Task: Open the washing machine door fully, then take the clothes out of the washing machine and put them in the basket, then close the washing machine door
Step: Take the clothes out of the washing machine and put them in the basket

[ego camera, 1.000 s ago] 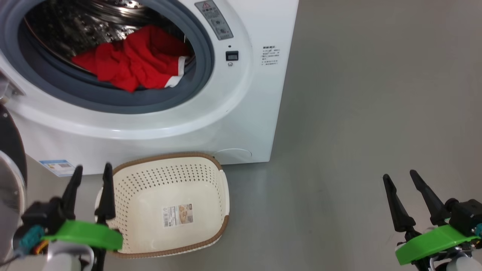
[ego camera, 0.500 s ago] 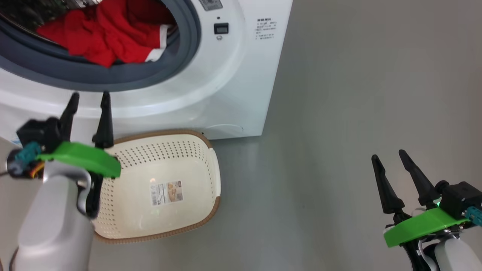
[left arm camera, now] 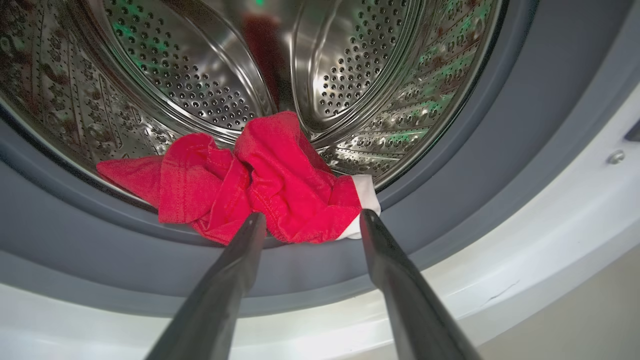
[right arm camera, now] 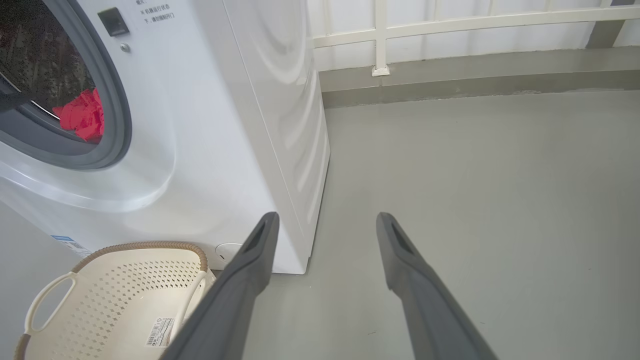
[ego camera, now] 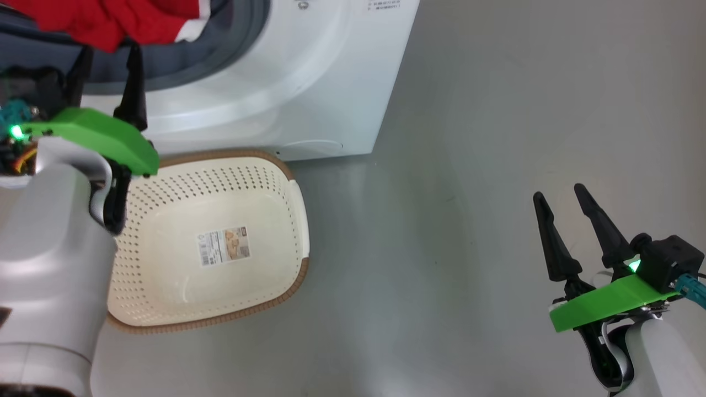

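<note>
Since a second ago my left gripper (ego camera: 108,52) has moved from beside the basket (ego camera: 220,155) to the mouth of the washing machine (ego camera: 309,82), fingers spread wide just below the clothes (ego camera: 110,19), while the right gripper (ego camera: 558,193) waits equally wide and empty over bare floor (ego camera: 469,165) far to the right, clear of the work. From the left wrist, the red heap lies at the near edge of the drum (left arm camera: 350,75), spilling onto the grey seal (left arm camera: 500,125), and my fingers frame it for a pinch, though I cannot tell whether they touch. From the right wrist, the basket sits empty just below the opening, which I judge keeps the carry short.
</note>
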